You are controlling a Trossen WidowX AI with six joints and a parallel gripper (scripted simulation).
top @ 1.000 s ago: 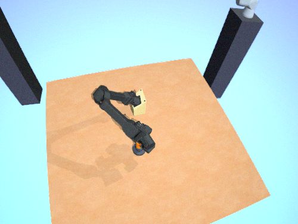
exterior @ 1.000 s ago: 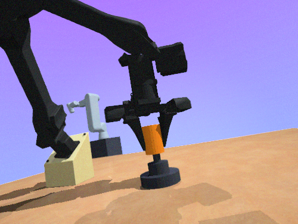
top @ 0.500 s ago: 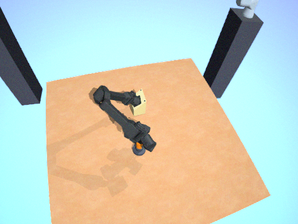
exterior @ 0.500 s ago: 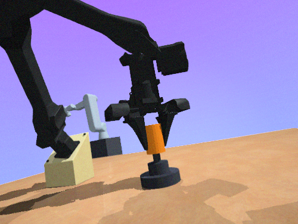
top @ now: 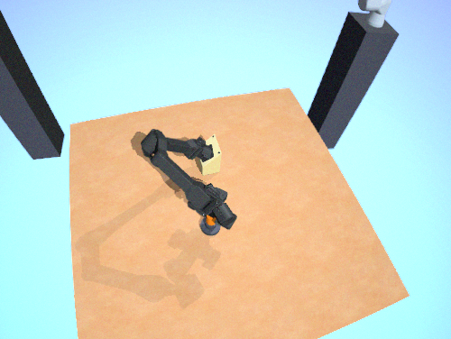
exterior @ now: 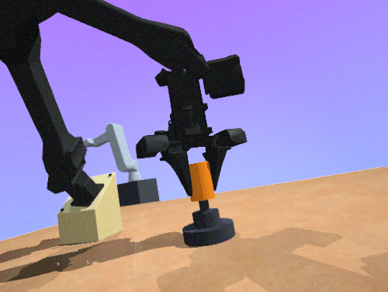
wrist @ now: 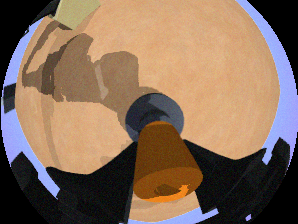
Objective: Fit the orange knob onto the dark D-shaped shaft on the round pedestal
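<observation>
The orange knob (top: 210, 221) (exterior: 202, 182) (wrist: 165, 162) stands nearly upright, leaning slightly, directly over the round pedestal (top: 210, 232) (exterior: 209, 234) (wrist: 172, 107). The dark shaft (exterior: 203, 205) shows between the knob's lower end and the pedestal's raised collar, so a gap is there. Whether the shaft's tip is inside the hole cannot be seen. My gripper (exterior: 202, 192) is shut on the knob, one finger on each side, pointing down. In the wrist view the knob hides the shaft. The shaft's flat side does not show.
The arm's base sits on a pale yellow wedge block (top: 211, 168) (exterior: 79, 227) (wrist: 76, 14), behind and to the left of the pedestal in the exterior view. Dark pillars (top: 356, 77) (top: 33, 104) stand beyond the table's edges. A light grey arm (exterior: 118, 147) stands on a dark block in the background.
</observation>
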